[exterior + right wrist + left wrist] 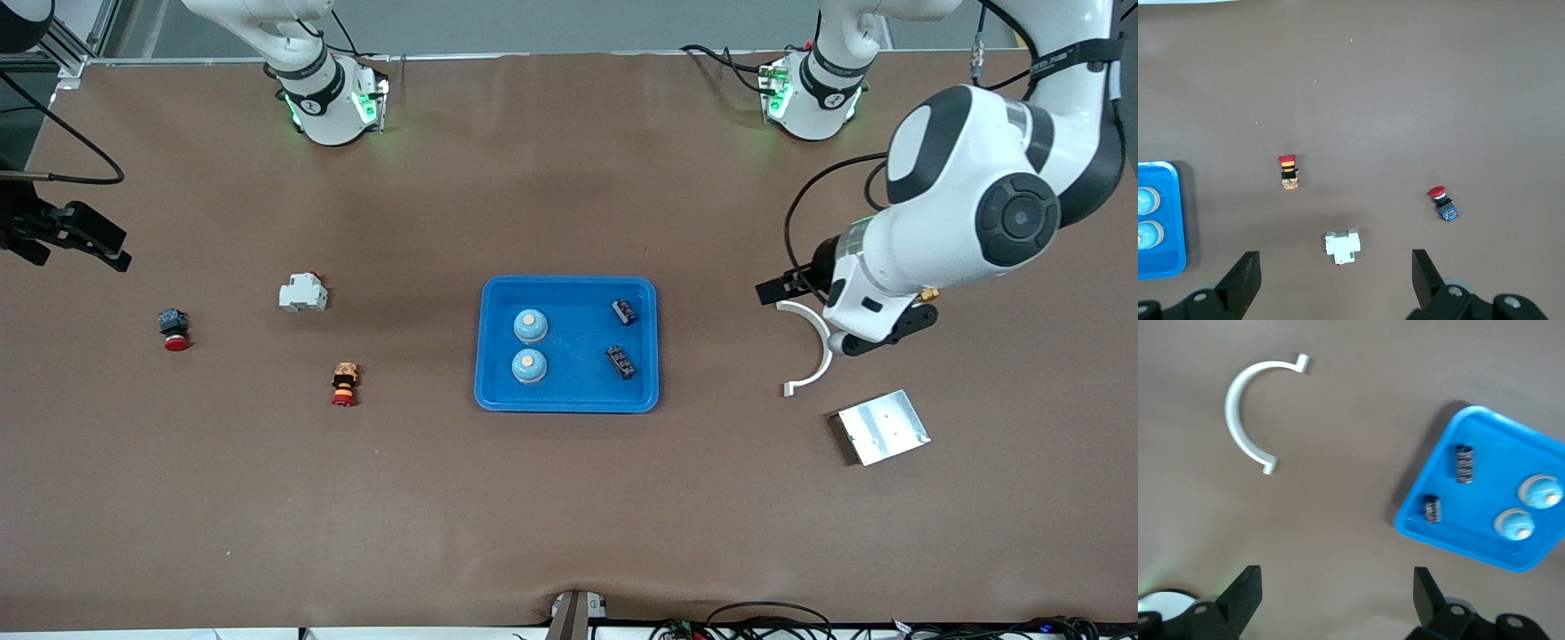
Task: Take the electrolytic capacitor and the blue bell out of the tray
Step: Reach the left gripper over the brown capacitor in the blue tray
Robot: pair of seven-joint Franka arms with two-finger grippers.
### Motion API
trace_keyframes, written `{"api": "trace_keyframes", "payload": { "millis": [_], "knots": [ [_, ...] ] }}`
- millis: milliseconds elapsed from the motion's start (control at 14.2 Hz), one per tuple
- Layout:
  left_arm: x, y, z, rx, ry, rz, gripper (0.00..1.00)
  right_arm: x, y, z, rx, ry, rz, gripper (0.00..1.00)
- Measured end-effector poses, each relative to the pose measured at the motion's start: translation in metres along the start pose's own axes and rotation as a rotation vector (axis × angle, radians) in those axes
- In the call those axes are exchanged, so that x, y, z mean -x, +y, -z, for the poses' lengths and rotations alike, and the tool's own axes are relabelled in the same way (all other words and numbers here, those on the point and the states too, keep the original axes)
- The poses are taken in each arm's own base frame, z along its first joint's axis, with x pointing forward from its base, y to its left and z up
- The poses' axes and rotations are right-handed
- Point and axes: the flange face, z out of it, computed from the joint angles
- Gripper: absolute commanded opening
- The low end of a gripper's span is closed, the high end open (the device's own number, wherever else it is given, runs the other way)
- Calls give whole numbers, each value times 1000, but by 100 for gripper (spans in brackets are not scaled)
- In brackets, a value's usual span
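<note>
2 pincers hang with fingers spread wide and nothing between them: the left pincer (pixel 1335 600) is over bare counter (pixel 569 516) just beside the white curved bracket (pixel 811 348), toward the left arm's end, and the right pincer (pixel 1335 280) is over the counter near the white breaker block (pixel 1343 246), at the right arm's end. Neither has reached for anything yet, but the left one is moving, while the right one seems to be waiting at its own end. Between them sits the blue tray (pixel 568 402), holding 2 blue bells (pixel 530 326) on the side toward the right arm and 2 dark electrolytic capacitors (pixel 621 361) on the side toward the left arm; that split probably suits 1 arm per kind of part. The 2 bells lie close together, but all 4 pieces lie well apart from the raised rim, leaving room for fingers to come down. Open counter surrounds the tray for setting parts down. A silver plate (pixel 883 427), a red-capped button (pixel 175 330) and an orange-banded button (pixel 345 383) lie well clear.
</note>
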Motion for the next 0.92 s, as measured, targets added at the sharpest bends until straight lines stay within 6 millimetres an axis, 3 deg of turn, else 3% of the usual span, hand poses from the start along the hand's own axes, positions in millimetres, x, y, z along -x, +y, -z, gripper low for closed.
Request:
{"api": "trace_keyframes", "payload": {
  "millis": [211, 493, 916],
  "knots": [
    [13, 41, -26, 18, 33, 84, 100, -1, 1, 1, 0, 3, -1, 100],
    [28, 95, -87, 16, 49, 199, 100, -1, 9, 0, 1, 1, -15, 100],
    [30, 134, -170, 0, 68, 262, 100, -2, 8, -2, 1, -3, -14, 100]
  ]
}}
